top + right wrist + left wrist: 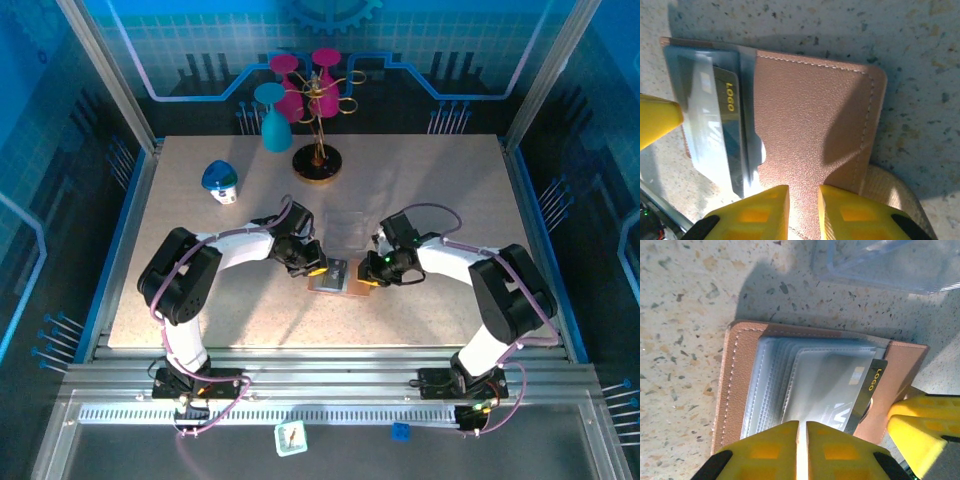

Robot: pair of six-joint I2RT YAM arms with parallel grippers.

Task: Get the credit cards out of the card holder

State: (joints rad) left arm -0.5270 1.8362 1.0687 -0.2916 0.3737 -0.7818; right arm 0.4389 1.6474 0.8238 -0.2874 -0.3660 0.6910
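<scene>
Two grippers are working on one card holder (740, 385), which is lying open on the table (680, 300) between the arms, just near of a clear plastic box (880, 265).

On the left, the left gripper (802, 432) is bearing down on the stack of clear sleeves with its jaws drawn almost together. Whether anything thin is nipped between them is hard to tell from the wrist view. A dark card (867, 385) with gold lettering is poking part-way out of its sleeve toward the right-hand flap.

On the right, the right gripper (804, 200) is moving over the brown leather flap, with its fingers part open and nothing between them.

The step in hand looks like drawing that card free. The right gripper should be moving in to the card to grasp it. The left one should be keeping the wallet steady, flat to the table and not twisting. The right one needs the card's bare corner, not the sleeve film, or the whole stack is likely to lift with it.
</scene>
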